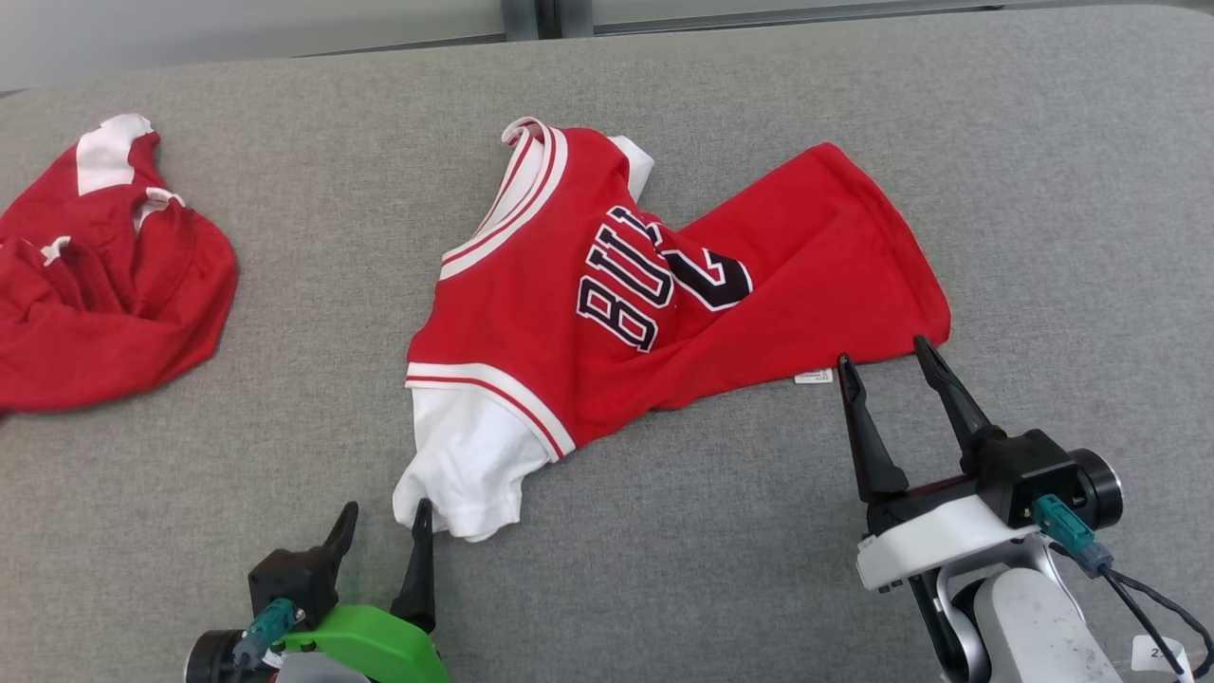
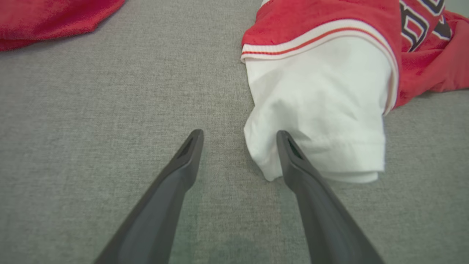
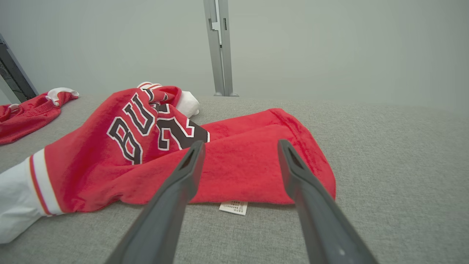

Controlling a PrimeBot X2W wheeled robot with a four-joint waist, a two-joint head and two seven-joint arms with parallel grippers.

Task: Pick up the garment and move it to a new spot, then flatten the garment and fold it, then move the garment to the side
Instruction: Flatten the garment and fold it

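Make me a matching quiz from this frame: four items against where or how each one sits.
Column A
1. white sleeve
2. care label
3. crumpled red garment
4. right gripper

Column B
a. far left of the table, apart from the jersey
b. open, fingertips at the jersey's red hem
c. at a fingertip of the left gripper
d. small and white, poking out under the jersey's near edge

Pairs: 1-c, 2-d, 3-a, 4-b

L gripper (image 1: 387, 506) black w/ green shell (image 1: 379, 640), R gripper (image 1: 882, 350) black w/ white shell (image 1: 934, 541), both teal plugs (image 1: 1062, 526).
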